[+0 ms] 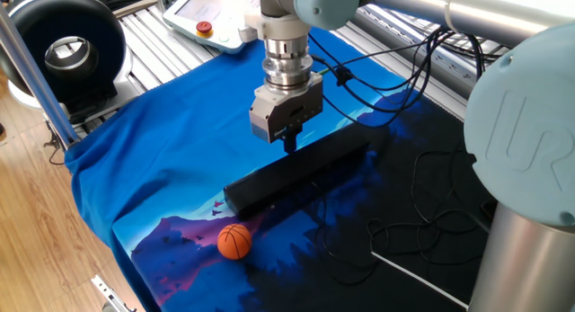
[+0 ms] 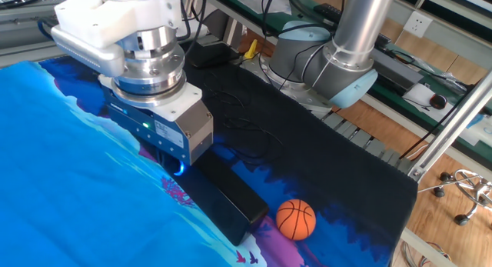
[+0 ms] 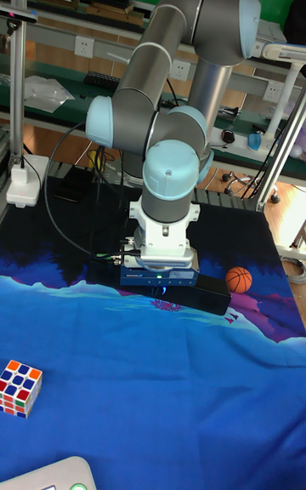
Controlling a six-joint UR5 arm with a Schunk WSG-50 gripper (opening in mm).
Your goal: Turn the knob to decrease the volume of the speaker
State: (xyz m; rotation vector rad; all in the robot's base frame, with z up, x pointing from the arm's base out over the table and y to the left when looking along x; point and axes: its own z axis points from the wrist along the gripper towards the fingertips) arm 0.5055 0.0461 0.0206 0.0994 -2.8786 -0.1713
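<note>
The speaker (image 1: pixel 296 173) is a long matte-black bar lying on the blue cloth, also seen in the other fixed view (image 2: pixel 227 199) and the tall view (image 3: pixel 212 293). My gripper (image 1: pixel 289 144) points down at a slight tilt at the bar's far end, its dark fingers held together at the speaker's top edge. From the other side, the gripper (image 2: pixel 174 168) body covers that end, with a blue light glowing under it. The knob is hidden beneath the gripper in every view. Nothing shows between the fingers.
A small orange ball (image 1: pixel 234 241) lies near the speaker's near end. A big black ring-shaped device (image 1: pixel 67 47) stands at the back left beside a teach pendant (image 1: pixel 211 20). Loose black cables (image 1: pixel 422 213) trail right of the speaker. A Rubik's cube (image 3: pixel 19 388) sits apart on the cloth.
</note>
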